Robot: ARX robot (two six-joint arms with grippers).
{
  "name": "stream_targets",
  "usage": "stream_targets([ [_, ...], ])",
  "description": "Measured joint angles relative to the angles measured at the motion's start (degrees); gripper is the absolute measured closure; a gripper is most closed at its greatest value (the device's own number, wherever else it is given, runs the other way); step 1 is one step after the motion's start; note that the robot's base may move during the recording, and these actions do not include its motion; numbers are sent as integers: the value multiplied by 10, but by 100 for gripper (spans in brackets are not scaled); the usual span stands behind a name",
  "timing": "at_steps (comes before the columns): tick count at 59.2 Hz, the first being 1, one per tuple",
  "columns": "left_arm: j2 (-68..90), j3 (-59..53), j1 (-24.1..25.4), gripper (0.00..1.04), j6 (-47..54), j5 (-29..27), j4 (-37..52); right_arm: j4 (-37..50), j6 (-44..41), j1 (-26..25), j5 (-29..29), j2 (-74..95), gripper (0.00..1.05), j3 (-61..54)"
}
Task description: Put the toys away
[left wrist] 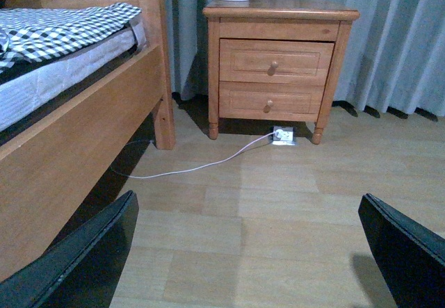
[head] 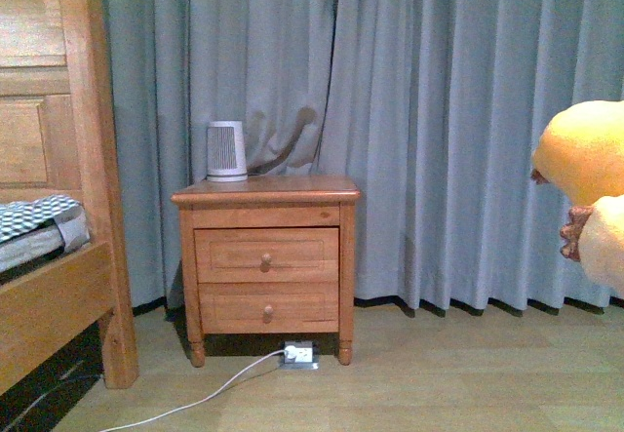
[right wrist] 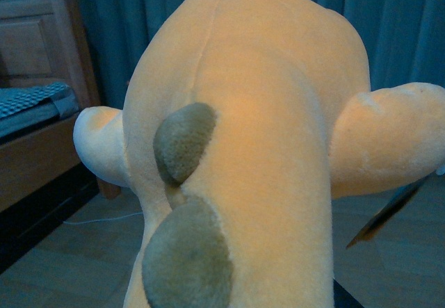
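A yellow-orange plush animal [head: 590, 183] hangs in the air at the far right of the front view, partly cut off by the frame edge. It fills the right wrist view as a rounded body [right wrist: 264, 155] with two tan-grey patches and stubby limbs. My right gripper is shut on the plush animal, and the toy hides its fingers. My left gripper [left wrist: 250, 252] is open above the bare wooden floor, its two dark fingers [left wrist: 83, 259] wide apart with nothing between them.
A wooden nightstand [head: 265, 256] with two drawers stands against blue-grey curtains [head: 439, 110], a small white heater [head: 226, 150] on top. A wooden bed frame [head: 58, 295] with checked bedding is at the left. A white cable and power socket [head: 297, 354] lie on the floor.
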Motion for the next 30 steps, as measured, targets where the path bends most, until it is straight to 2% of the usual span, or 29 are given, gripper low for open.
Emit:
stream_targets([
  [30,0,0,0,6,0,0,0,0,0,0,0,0,98,0],
])
